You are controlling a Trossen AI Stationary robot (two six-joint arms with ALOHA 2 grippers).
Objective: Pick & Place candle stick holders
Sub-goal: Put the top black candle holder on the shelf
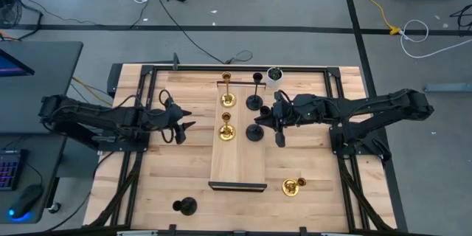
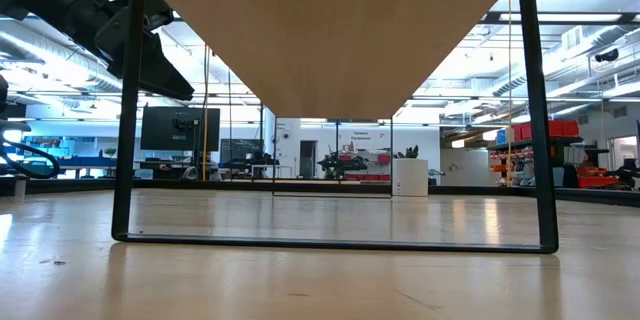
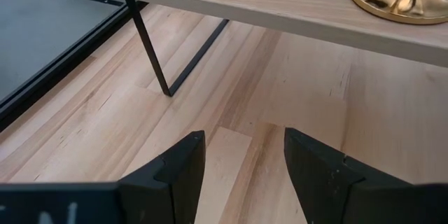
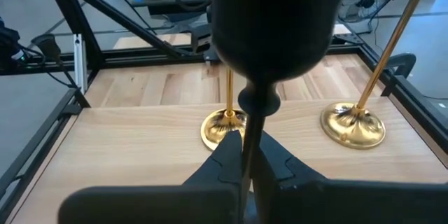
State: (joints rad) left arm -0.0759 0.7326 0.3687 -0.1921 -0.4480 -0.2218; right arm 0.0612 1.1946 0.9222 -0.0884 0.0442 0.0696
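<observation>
Candle stick holders: six units are on the counter point(image 1: 310, 103). Two gold holders stand on the raised wooden shelf point(image 1: 237, 166) at the counter's centre: one point(image 1: 228, 99) toward the far edge, one point(image 1: 226, 132) nearer the middle. A black holder point(image 1: 254, 102) stands at the shelf's right rim near the far edge, just beside a small white pot point(image 1: 274, 76). A second black holder point(image 1: 254, 132) is at the shelf's right rim, level with the nearer gold holder. A third gold holder point(image 1: 292, 186) rests on the counter near the front edge, right of the shelf. A third black holder point(image 1: 184, 206) rests near the front edge, left of the shelf.

Right gripper point(image 1: 259, 122): positioned at the shelf's right rim. Jaws are clamped on the thin stem of the second black holder; the right wrist view shows the stem point(image 4: 250, 154) between the closed jaws and the cup above them.

Left gripper point(image 1: 188, 118): positioned over the counter left of the shelf, well apart from every holder. Jaws stand apart and hold nothing.
</observation>
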